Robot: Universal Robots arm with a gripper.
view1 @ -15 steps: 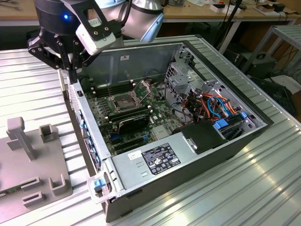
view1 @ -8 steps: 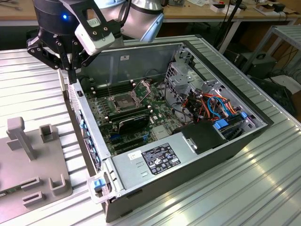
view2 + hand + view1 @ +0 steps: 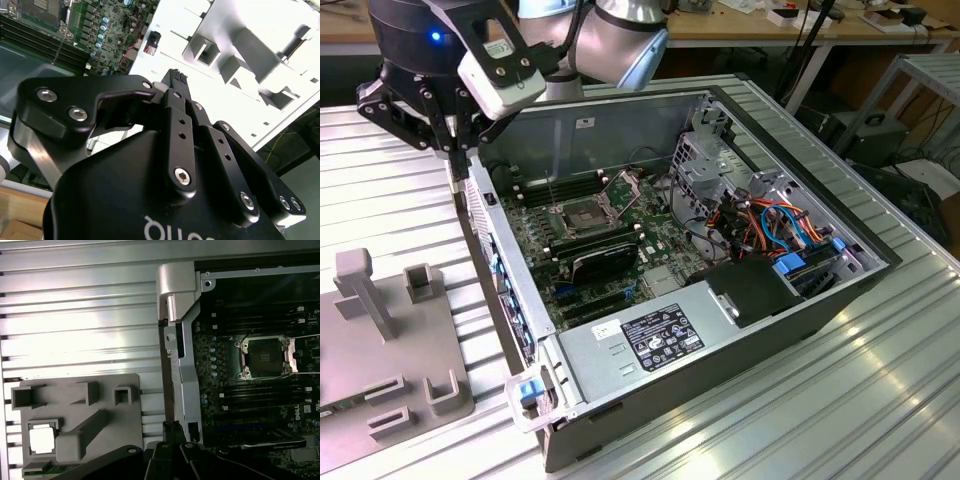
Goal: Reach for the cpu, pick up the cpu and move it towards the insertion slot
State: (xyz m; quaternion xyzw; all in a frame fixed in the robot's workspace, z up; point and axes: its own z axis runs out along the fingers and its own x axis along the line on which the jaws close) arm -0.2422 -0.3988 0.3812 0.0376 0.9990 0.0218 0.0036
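Pointing straight down from the arm, the black two-fingered pincer has its slim tips pressed together, with nothing held between them. From where I stand it hangs right over the thin grey sheet-metal wall of the open computer case; whether it touches that edge I cannot tell.

Just to one side of the pincer, away from the case, a flat grey plastic holder plate with raised posts and pockets lies on the ribbed silver metal bench. The cpu, a thin pale beige-silver square chip, sits flat in a square pocket of that plate, apart from the pincer and untouched.

On the pincer's other side, toward the exterior view's right and down inside the case, lies the green motherboard. On it is the insertion slot, a square socket with a shiny silver metal frame and a dark bare centre, its hinged metal bracket swung up. Long narrow black memory slots run beside the socket. Beyond them sits a black finned rectangular block. Farthest from the pincer are a grey metal power-supply box with a dark label and a tangle of orange and blue cables.
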